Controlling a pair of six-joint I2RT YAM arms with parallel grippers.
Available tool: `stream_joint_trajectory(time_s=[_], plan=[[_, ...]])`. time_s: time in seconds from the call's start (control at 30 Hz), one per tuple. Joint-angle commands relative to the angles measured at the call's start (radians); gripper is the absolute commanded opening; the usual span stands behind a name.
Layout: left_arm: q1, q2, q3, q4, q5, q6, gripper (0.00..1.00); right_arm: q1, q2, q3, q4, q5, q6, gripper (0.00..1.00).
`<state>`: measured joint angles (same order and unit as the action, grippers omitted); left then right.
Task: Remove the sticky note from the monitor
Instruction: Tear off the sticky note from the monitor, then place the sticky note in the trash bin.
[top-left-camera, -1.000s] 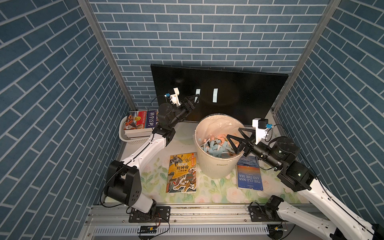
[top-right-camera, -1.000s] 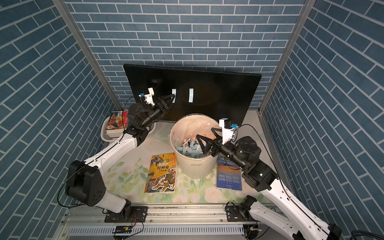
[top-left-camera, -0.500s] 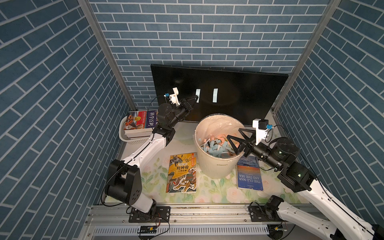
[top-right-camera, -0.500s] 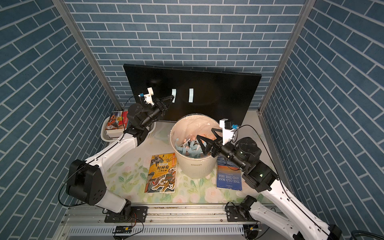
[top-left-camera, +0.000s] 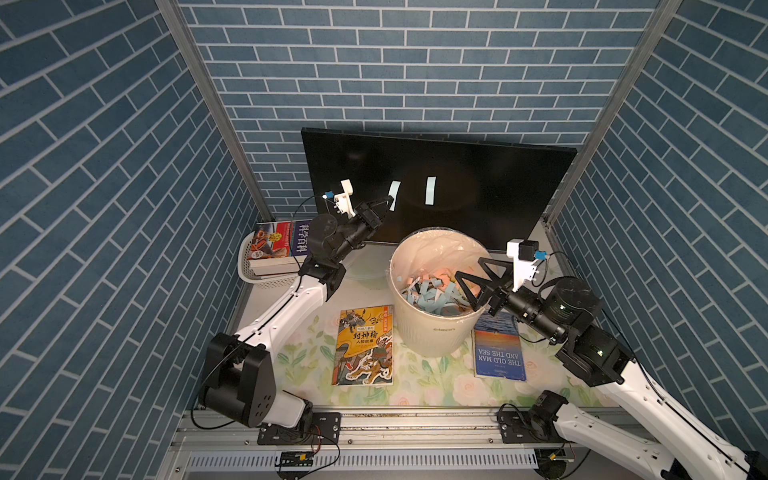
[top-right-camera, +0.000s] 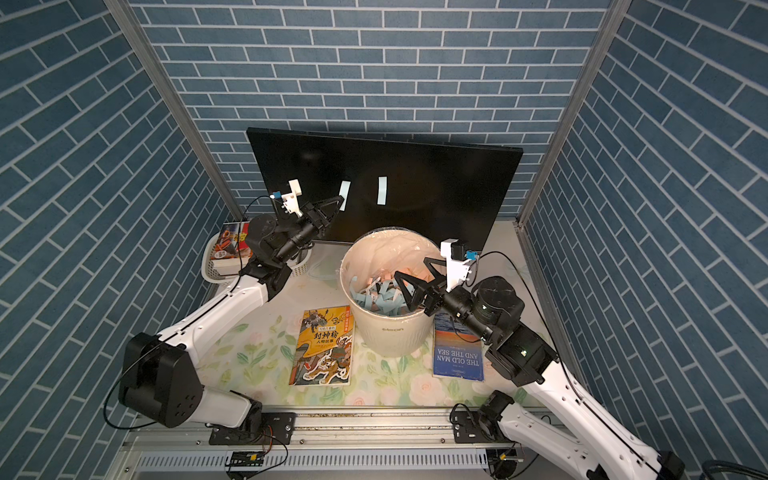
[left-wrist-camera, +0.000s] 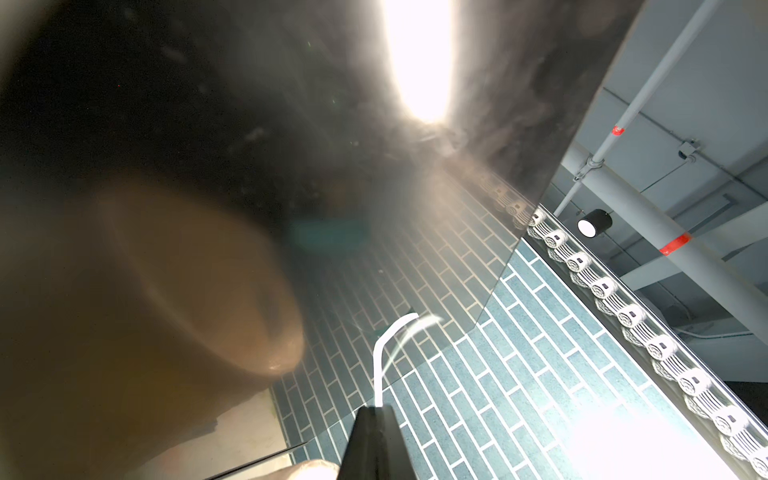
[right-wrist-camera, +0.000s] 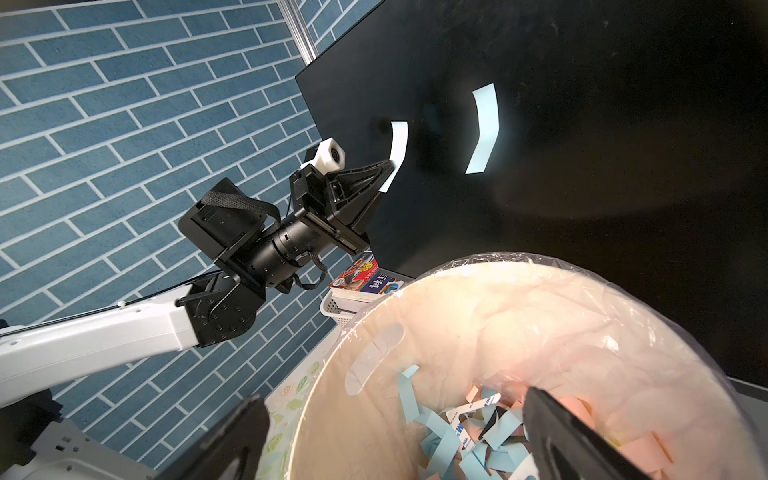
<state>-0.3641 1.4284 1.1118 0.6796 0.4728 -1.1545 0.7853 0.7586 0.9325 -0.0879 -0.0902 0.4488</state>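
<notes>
Right wrist view: the left gripper (right-wrist-camera: 390, 167) was clamped on the loose end of the pale-blue paper sticky note (right-wrist-camera: 399, 139). It looked light and easily torn.

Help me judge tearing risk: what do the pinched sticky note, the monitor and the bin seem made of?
Sticky note: thin matte paper, pale blue-white; its free end curls outward.
Bin: cream plastic, likely, with a ribbed wall, lined with clear crinkled film.
Monitor: glossy black face, glass or plastic, unclear which; it mirrors the bin in the left wrist view.

Black monitor (top-left-camera: 478, 187), pale-blue sticky note (top-left-camera: 393, 193)
</notes>
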Motion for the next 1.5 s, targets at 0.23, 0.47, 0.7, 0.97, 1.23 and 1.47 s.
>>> stream_joint_trajectory(time_s=[0.23,0.47,0.7,0.97,1.23,1.47], plan=[[-0.049,-0.124,-0.07,-0.022,0.05,0.092,0.0,-0.001,0.001,0.001,0.046,0.009,0.032,1.0],[-0.149,-0.192,-0.064,-0.208,0.03,0.256,0.0,-0.002,-0.005,0.008,0.037,0.045,0.034,1.0],[-0.266,-0.196,0.003,-0.436,0.001,0.441,0.15,-0.002,-0.002,0.028,0.022,0.052,0.028,1.0],[-0.342,-0.203,0.019,-0.547,-0.044,0.544,0.4,-0.003,-0.004,0.035,0.015,0.067,0.024,1.0],[-0.379,-0.205,0.014,-0.557,-0.039,0.565,0.46,-0.001,0.033,0.051,-0.009,0.096,0.011,1.0],[-0.394,-0.2,0.022,-0.547,-0.005,0.567,0.47,-0.001,0.143,0.113,-0.066,0.164,-0.017,1.0]])
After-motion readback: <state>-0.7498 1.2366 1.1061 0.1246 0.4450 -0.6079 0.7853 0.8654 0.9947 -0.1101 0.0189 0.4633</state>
